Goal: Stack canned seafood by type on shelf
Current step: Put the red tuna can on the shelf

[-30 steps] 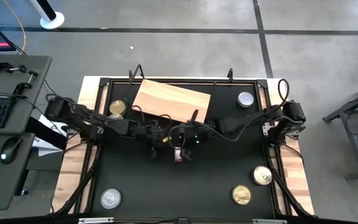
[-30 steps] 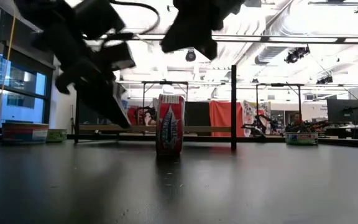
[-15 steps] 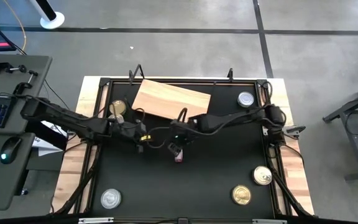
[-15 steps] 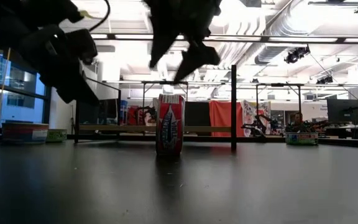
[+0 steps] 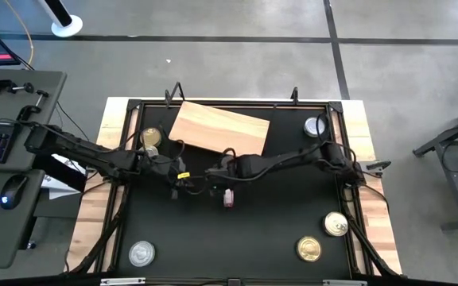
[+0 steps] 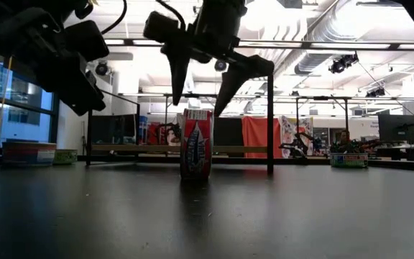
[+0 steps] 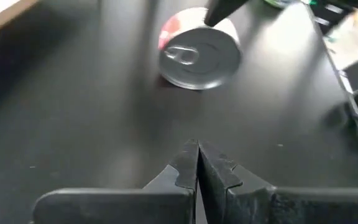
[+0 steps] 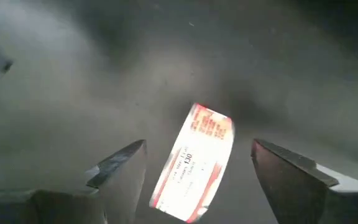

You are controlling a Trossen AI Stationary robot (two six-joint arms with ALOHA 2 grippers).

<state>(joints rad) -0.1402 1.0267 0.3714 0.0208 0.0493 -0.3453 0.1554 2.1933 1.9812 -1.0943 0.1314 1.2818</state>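
Observation:
A tin of canned seafood (image 6: 196, 144) with a red and white label stands on its curved side on the black table (image 5: 277, 230), at mid-table. Its silver top (image 7: 199, 53) faces my left gripper. My right gripper (image 6: 196, 108) hangs open just above it, one fingertip on either side, not touching; the right wrist view shows the tin (image 8: 194, 162) below the gap. My left gripper (image 7: 196, 165) is shut, a little to the tin's left and clear of it. The wooden shelf (image 5: 219, 129) lies flat at the table's far middle.
Other tins lie flat on the table: a gold one (image 5: 150, 137) left of the shelf, a silver one (image 5: 315, 125) at the far right, two gold ones (image 5: 335, 224) (image 5: 309, 249) at the near right, a silver one (image 5: 141, 253) at the near left.
My right gripper has opened wide, turned, and come down over the standing tin. My left gripper has drawn back toward the table's left edge, staying shut. The tin has kept its place, standing on its side.

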